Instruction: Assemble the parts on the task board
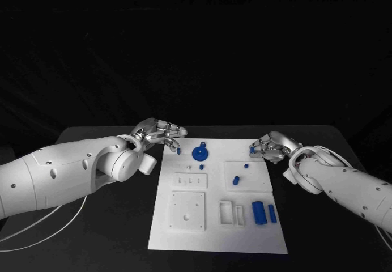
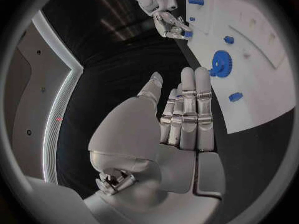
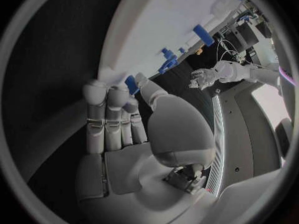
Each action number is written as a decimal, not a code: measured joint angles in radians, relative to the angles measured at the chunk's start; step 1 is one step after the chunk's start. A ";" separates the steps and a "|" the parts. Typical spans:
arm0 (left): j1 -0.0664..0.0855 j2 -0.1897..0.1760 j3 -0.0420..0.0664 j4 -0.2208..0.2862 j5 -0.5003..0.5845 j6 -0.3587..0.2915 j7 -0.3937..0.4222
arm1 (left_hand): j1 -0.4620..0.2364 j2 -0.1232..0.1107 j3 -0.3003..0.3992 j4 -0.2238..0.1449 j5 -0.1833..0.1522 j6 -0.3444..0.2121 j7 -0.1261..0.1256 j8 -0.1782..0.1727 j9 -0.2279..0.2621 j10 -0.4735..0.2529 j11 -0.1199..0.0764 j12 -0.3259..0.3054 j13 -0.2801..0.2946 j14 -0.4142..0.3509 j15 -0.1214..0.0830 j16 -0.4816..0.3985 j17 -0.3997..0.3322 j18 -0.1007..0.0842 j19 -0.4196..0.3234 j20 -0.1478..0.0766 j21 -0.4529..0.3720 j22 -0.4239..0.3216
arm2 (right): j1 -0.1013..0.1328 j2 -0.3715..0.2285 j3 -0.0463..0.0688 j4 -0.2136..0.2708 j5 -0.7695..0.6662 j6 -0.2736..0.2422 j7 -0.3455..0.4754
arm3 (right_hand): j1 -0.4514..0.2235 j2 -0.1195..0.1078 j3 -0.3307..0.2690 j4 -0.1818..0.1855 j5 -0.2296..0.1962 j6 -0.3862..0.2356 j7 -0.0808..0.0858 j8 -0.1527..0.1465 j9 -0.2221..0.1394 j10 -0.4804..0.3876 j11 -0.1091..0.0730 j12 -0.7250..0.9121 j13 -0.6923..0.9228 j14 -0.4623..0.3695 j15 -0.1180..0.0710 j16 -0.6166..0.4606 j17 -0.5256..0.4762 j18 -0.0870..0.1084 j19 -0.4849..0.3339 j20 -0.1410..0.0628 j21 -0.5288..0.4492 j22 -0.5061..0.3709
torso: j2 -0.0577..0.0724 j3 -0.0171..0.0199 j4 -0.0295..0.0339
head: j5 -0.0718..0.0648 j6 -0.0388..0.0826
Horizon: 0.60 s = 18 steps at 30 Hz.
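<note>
Board: white plate mid-table, long axis running away from you, blue parts scattered on it. Your right hand sits at the board's far right corner, and the right wrist view shows a small blue peg pinched between thumb and fingertips, other fingers straight and together. I can't tell the peg's exact tilt. Your left hand hovers at the far left corner, fingers extended side by side, holding nothing; a small blue piece lies just beside them. The blue gear lies flat between the hands, nearer the left. Two blue cylinders lie at near right, long axes along the board's length.
</note>
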<state>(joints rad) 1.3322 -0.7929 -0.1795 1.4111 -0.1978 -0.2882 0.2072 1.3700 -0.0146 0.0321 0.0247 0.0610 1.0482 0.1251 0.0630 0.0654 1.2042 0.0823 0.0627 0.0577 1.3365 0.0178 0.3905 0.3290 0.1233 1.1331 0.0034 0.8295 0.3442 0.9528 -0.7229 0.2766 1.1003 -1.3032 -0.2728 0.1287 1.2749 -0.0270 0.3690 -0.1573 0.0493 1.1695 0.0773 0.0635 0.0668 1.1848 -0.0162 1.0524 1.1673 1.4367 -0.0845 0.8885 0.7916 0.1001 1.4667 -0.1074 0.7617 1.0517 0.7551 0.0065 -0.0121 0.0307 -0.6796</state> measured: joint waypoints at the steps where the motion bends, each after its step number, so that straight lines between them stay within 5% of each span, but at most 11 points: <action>1: 0.000 0.000 0.000 -0.001 -0.003 0.002 -0.003 | -0.003 0.003 -0.002 0.005 0.000 0.010 -0.004 0.000 0.000 0.016 -0.005 0.000 0.000 0.002 -0.002 0.004 0.002 -0.001 0.000 0.000 0.004 0.002 | 0.000 -0.003 0.000 0.007 -0.001 -0.002 -0.002 | -0.001 0.001 -0.001 -0.001 0.000 0.000 0.000 0.000 0.000 0.000 0.000 0.000 0.000 0.000 0.000 0.000 0.000 0.000 0.000 0.000 0.000 0.000 | -0.001 0.0000 -0.0002 | -0.001 0.000; 6: 0.007 0.000 0.001 0.001 -0.030 0.019 -0.032 | -0.013 0.013 -0.009 0.027 0.000 0.048 -0.023 0.000 0.000 0.114 -0.032 0.000 0.002 0.030 -0.030 0.039 0.023 -0.014 0.011 -0.025 0.043 0.026 | 0.002 -0.021 0.011 0.056 -0.013 -0.011 -0.016 | -0.002 0.016 -0.016 -0.017 0.000 0.000 0.000 0.000 0.000 0.002 -0.002 -0.004 0.007 0.003 -0.003 -0.009 0.011 -0.001 -0.003 -0.003 -0.006 0.005 | -0.003 -0.0008 -0.0022 | -0.002 0.003; 10: 0.033 0.008 0.001 -0.002 -0.053 0.038 -0.067 | -0.025 0.013 -0.025 0.046 0.008 0.070 -0.035 0.000 0.008 0.165 -0.051 0.000 0.004 0.046 -0.043 0.115 0.076 -0.012 -0.001 -0.047 0.100 0.068 | 0.018 -0.033 0.018 0.101 -0.025 -0.009 -0.028 | -0.002 0.016 -0.016 -0.024 0.000 0.000 0.000 -0.001 0.000 0.004 -0.004 -0.004 0.007 0.003 -0.003 -0.009 0.013 -0.002 -0.004 -0.003 -0.007 0.006 | -0.008 -0.0044 -0.0051 | -0.003 0.004; 14: 0.066 0.026 0.001 -0.017 -0.079 0.061 -0.112 | -0.054 0.009 -0.047 0.068 0.008 0.077 -0.037 0.000 0.015 0.240 -0.073 0.004 0.013 0.033 -0.069 0.303 0.216 -0.014 -0.015 -0.072 0.179 0.127 | 0.040 -0.034 0.021 0.149 -0.041 -0.001 -0.041 | -0.002 0.016 -0.018 -0.025 0.000 0.001 -0.001 -0.001 0.000 0.004 -0.004 -0.004 0.007 0.003 -0.003 -0.009 0.015 -0.002 -0.004 -0.003 -0.007 0.007 | -0.014 -0.0073 -0.0068 | 0.001 0.002; 18: 0.088 0.050 0.001 -0.035 -0.110 0.079 -0.184 | -0.099 0.030 -0.064 0.088 0.006 0.082 -0.047 0.000 0.018 0.264 -0.095 0.100 0.079 0.007 -0.089 0.485 0.344 -0.014 -0.033 -0.090 0.239 0.176 | 0.053 -0.022 0.022 0.191 -0.058 0.011 -0.058 | -0.002 0.016 -0.034 -0.022 0.000 0.003 -0.002 -0.001 0.000 0.004 -0.004 -0.009 0.010 0.003 -0.003 -0.014 0.020 -0.003 -0.004 -0.003 -0.007 0.009 | -0.021 -0.0099 -0.0074 | 0.003 0.000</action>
<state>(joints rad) 1.4203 -0.7434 -0.1786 1.3758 -0.3073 -0.2087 0.0229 1.2708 0.0157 -0.0315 0.1131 0.0667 1.1301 0.0779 0.0630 0.0834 1.4680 -0.0132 0.1624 0.1368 1.3434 -0.0715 0.8755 0.6728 0.1095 1.1005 -0.0868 1.0687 0.5206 1.0054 -0.7450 0.2984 1.2915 -1.3616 -0.2620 0.0710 1.2728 -0.0111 0.3354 -0.1793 0.0493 1.1723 0.0750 0.0622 0.0668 1.1886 -0.0198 1.0437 1.1774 1.4400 -0.0876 0.8744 0.8114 0.0974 1.4631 -0.1108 0.7550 1.0603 0.7342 -0.0034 -0.0195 0.0333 -0.6797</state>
